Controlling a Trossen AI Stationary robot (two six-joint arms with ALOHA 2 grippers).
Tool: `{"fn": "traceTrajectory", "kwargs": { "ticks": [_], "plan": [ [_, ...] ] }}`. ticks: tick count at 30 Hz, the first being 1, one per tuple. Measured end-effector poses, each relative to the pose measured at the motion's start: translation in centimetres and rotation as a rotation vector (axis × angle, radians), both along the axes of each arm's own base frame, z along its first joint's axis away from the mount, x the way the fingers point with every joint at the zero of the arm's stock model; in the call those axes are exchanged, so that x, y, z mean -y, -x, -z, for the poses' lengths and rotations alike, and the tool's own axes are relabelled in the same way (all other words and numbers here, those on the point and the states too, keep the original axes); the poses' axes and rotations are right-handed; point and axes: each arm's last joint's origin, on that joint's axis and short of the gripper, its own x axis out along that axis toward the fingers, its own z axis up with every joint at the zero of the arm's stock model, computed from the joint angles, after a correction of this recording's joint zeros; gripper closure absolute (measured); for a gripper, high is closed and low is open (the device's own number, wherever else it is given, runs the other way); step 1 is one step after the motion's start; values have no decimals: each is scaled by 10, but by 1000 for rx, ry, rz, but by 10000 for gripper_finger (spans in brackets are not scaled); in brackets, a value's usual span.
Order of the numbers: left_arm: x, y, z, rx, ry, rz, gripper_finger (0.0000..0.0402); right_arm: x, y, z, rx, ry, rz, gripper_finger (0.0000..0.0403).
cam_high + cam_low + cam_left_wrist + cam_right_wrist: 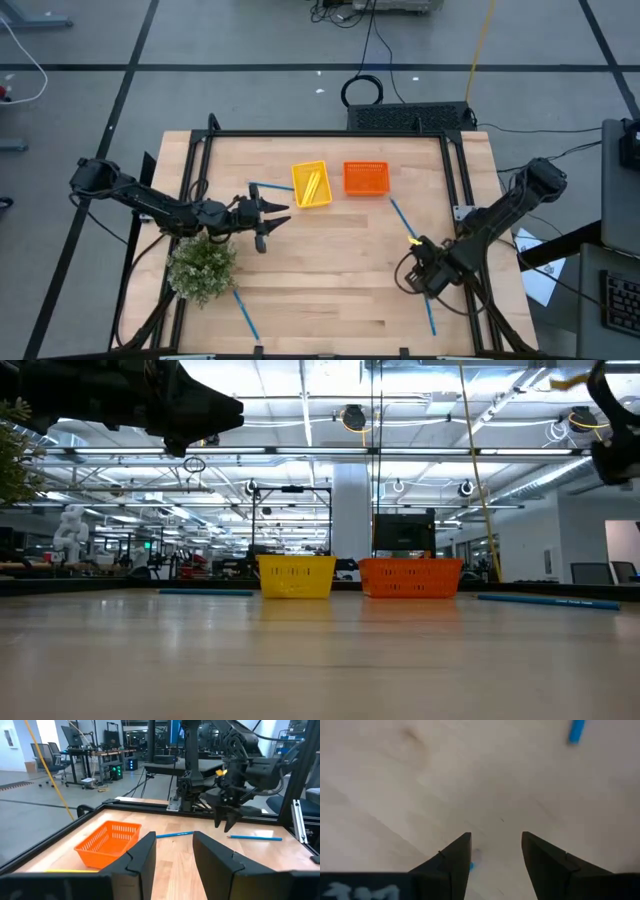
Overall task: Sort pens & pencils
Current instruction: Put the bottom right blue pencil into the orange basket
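Right gripper low over the table, jaws parted, holding nothing visible

Left gripper jaws apart, empty; pencils in yellow basket; pens scattered; a blue tip half hidden beside the left finger

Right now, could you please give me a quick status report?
Left end effector open, empty, above table. Right end effector open over a pen. Pencils in yellow basket.

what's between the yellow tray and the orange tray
Nothing: in the high view only bare tabletop separates the yellow tray from the orange tray; the low view shows the same gap.
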Motion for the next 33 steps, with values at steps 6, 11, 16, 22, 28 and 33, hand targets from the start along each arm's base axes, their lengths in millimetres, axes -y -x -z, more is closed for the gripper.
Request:
{"fn": "traceTrajectory", "kwargs": {
  "ticks": [6,11,16,22,28,33],
  "plan": [
    [0,0,0,0,-1,0,268,-1,6,15,1,-65,54,239],
    [0,0,0,-2,-2,0,268,-4,6,23,31,-134,65,239],
    [0,0,1,-7,-3,0,268,-4,7,24,38,-142,71,239],
    [0,0,1,-12,-4,0,268,-5,8,24,11,-166,80,252],
    [0,0,1,-12,-4,0,268,-6,11,24,0,-163,89,306],
    [0,0,1,-12,-4,0,268,-6,11,25,-13,-169,90,352]
  ]
}}
